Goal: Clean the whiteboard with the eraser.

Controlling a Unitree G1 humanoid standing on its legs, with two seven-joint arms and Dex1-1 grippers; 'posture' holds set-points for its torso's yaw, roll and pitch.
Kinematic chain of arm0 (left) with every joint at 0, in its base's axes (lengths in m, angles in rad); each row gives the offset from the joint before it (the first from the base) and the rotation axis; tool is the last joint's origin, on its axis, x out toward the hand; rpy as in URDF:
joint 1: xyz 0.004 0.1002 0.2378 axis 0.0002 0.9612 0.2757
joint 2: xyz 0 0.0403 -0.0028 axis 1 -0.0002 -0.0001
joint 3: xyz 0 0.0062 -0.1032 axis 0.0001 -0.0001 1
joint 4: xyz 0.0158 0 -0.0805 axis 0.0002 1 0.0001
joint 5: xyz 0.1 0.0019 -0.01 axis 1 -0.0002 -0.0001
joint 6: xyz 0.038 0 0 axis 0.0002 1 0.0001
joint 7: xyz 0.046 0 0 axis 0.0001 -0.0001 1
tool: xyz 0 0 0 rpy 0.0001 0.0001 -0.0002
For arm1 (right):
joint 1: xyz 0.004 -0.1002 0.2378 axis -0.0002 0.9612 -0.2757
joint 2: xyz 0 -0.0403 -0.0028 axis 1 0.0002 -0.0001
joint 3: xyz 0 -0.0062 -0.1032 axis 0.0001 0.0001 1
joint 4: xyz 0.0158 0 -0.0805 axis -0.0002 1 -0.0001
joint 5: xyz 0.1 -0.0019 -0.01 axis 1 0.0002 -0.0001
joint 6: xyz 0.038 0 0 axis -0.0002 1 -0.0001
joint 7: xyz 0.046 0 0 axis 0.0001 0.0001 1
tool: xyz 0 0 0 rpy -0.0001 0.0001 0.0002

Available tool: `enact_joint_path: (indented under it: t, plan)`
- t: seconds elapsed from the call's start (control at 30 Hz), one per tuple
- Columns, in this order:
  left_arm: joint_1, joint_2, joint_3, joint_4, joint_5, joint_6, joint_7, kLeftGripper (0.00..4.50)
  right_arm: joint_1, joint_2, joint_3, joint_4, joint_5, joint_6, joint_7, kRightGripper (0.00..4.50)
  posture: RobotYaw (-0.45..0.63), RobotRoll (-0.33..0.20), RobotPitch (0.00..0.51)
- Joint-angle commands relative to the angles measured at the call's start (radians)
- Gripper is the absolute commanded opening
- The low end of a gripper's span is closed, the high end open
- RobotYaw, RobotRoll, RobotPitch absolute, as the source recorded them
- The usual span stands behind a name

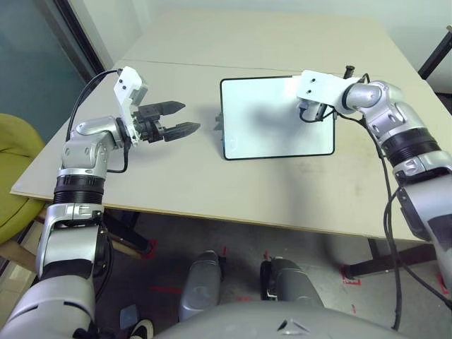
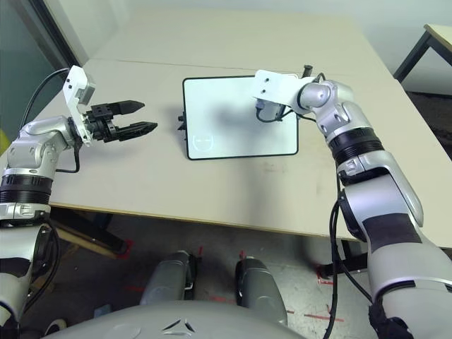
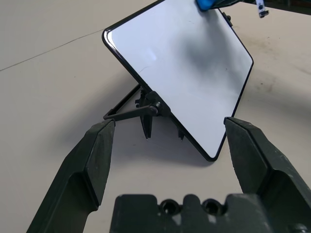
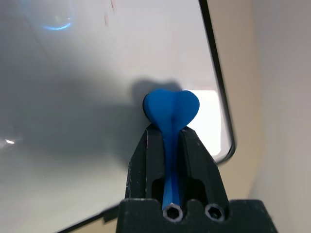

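The table (image 1: 212,191) is supporting the work. At the whiteboard's nine o'clock, the left gripper (image 1: 192,116) is standing wide and empty, its fingers pointing towards three o'clock; it is apparently waiting clear of the wiping area. The whiteboard (image 1: 258,134) is leaning on a black folding stand (image 3: 127,114), presumably to present its face at a workable tilt.

Towards the board's two o'clock, the right gripper (image 4: 170,131) is clamping the eraser (image 4: 171,108) between both fingers. The grip is closing on the narrow section, probably because the waist is resisting slip, and is leaving the lobed end projecting for wiping. That end is pointing away from the palm, towards the board; the long axis is running lengthwise along the fingers. Whether the eraser is touching the surface, cannot tell. Faint red marks (image 4: 105,19) are remaining to be wiped.
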Motion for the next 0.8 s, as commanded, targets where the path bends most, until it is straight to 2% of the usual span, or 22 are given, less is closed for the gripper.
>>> enact_joint_path:
  t: [0.03, 0.23, 0.37, 0.57, 0.8]
  plan:
    - [0.013, 0.004, -0.002, -0.007, 0.011, -0.009, 0.007, 4.5, 0.05, 0.004, -0.12, -0.116, 0.14, 0.209, 0.077, 0.14, 0.27, 0.0, 0.059]
    - [0.032, 0.014, 0.004, -0.023, 0.007, -0.009, 0.012, 4.5, 0.103, 0.02, -0.358, -0.334, 0.318, 0.736, -0.001, 0.14, 0.27, 0.0, 0.064]
    - [0.035, 0.011, 0.0, -0.021, 0.009, -0.012, 0.012, 4.5, 0.144, -0.005, -0.429, -0.408, 0.353, 0.929, -0.067, 0.14, 0.26, 0.0, 0.065]
    - [0.029, -0.002, -0.008, -0.013, 0.011, -0.017, 0.015, 4.5, 0.217, -0.037, -0.465, -0.41, 0.369, 1.013, -0.158, 0.14, 0.25, 0.0, 0.063]
    - [0.029, -0.002, -0.008, -0.012, 0.011, -0.019, 0.013, 4.5, 0.265, -0.026, -0.529, -0.285, 0.398, 1.015, -0.265, 0.14, 0.26, 0.0, 0.061]
